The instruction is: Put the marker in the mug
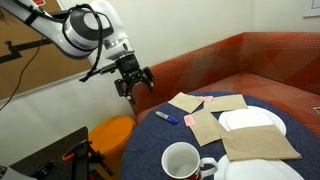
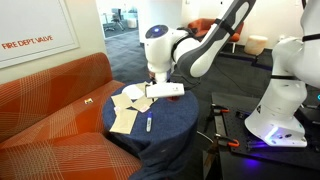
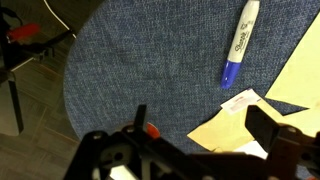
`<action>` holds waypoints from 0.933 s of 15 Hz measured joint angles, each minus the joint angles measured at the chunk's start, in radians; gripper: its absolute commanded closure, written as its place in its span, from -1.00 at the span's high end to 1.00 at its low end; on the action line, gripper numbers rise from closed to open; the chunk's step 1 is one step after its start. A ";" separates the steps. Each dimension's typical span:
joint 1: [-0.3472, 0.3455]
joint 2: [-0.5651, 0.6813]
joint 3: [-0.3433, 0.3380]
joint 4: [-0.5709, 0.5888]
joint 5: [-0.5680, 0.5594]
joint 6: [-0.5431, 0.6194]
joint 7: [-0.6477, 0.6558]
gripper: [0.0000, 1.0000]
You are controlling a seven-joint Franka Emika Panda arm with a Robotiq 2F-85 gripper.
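Note:
The marker lies flat on the blue round table, near its edge; it also shows in an exterior view. In the wrist view the marker has a whitish barrel and a blue cap and lies at the upper right. The white mug stands upright at the table's near side, its handle to the right. My gripper hangs in the air over the table, above and apart from the marker. In the wrist view its fingers are spread wide with nothing between them.
Brown napkins and white plates cover the right half of the table. A small pink-red object lies beside the marker. An orange sofa runs behind. A white paper slip lies by a napkin.

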 measured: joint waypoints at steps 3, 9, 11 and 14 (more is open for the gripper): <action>0.002 0.026 -0.018 0.000 -0.030 0.001 0.060 1.00; 0.017 0.087 -0.048 0.003 -0.065 0.032 0.164 1.00; 0.021 0.113 -0.060 0.012 -0.081 0.050 0.183 1.00; 0.035 0.162 -0.090 0.041 -0.116 0.090 0.205 1.00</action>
